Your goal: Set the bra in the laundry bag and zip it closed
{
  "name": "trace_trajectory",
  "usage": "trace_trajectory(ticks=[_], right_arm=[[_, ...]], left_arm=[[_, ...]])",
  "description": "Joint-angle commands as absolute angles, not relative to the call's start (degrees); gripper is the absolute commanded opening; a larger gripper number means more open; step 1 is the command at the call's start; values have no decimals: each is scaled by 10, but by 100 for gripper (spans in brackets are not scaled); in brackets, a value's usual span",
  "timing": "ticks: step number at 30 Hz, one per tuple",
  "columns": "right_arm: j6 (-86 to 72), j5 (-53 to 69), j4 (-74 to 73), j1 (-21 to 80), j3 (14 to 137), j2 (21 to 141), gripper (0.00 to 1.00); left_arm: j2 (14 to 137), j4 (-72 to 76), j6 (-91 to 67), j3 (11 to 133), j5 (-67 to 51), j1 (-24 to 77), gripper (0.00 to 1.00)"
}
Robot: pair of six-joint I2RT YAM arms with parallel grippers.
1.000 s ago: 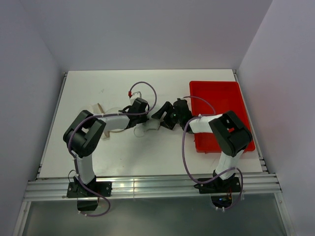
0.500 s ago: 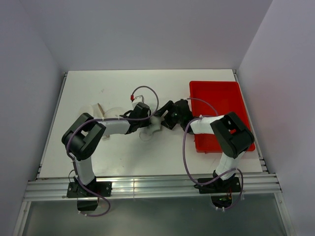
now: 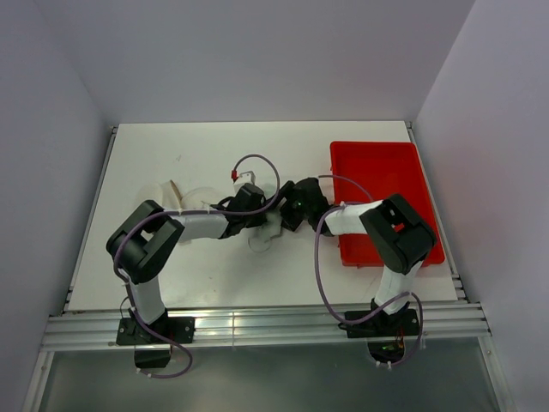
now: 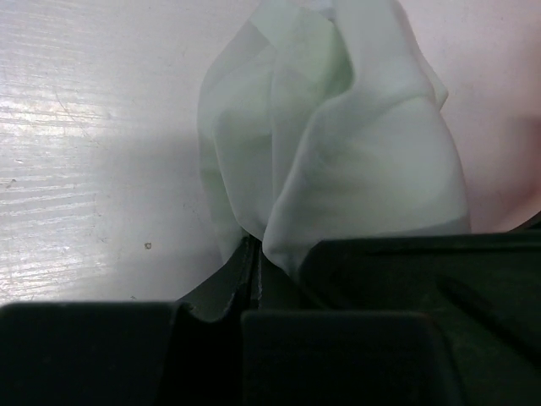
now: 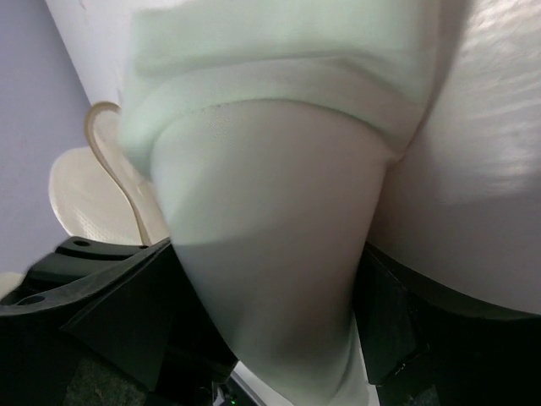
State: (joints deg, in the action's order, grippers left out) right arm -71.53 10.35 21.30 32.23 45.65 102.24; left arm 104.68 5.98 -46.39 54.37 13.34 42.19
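Both grippers have stayed close together since a second ago, meeting at mid-table. Left gripper [image 4: 254,258] pinches the bra [image 4: 355,152]; right gripper [image 3: 288,216] clamps its other end. Laundry bag [image 3: 165,190] lies apart, towards the left edge.

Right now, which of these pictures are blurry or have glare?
Top external view: sharp and evenly lit. Left wrist view: the bra is fairly sharp, with streaky glare on the table, and the left pincer is dark and blurred. Right wrist view: the bra fills the frame, too close and in soft focus.
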Motion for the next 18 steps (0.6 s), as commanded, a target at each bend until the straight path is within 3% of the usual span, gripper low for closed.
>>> trace_trajectory(ticks=[1,18], right_arm=[[-723,98,214,344,476,1039,82],[-682,43,168,322,439,971,82]], left_arm=[[1049,-5,-470,529,95,432,0],[998,-34,-478,519,120,431,0]])
